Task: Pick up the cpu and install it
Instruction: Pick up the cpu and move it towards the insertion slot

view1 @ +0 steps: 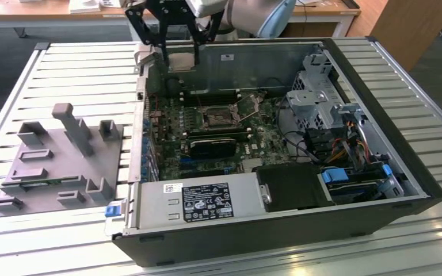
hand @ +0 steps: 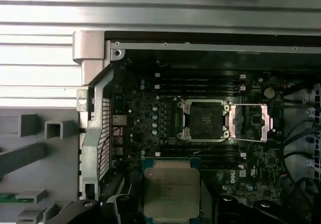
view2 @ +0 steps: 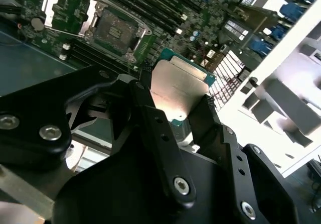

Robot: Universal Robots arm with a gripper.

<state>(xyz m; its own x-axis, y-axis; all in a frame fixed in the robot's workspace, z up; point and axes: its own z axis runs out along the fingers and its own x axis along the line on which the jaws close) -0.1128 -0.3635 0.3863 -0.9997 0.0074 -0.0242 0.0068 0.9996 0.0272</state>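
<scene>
The black gripper (view2: 178, 96) looms closest in the second wrist view, jaws clamped on two opposite edges of the cpu (view2: 180, 83), its silvery plate showing between them. In the exterior view, the grey fixture (view1: 56, 161) lies at nine o'clock on the slatted table (view1: 83, 63). The held cpu hangs at eleven o'clock above the computer case (view1: 405, 167), the open socket (view1: 219, 117) lies at five o'clock from it, and the drive cage (view1: 317, 86) is at two o'clock.

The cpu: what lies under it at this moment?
The gripper holds the cpu in the air over the motherboard. The open socket lies to one side, not beneath it. The board patch directly below is covered by the cpu.
</scene>
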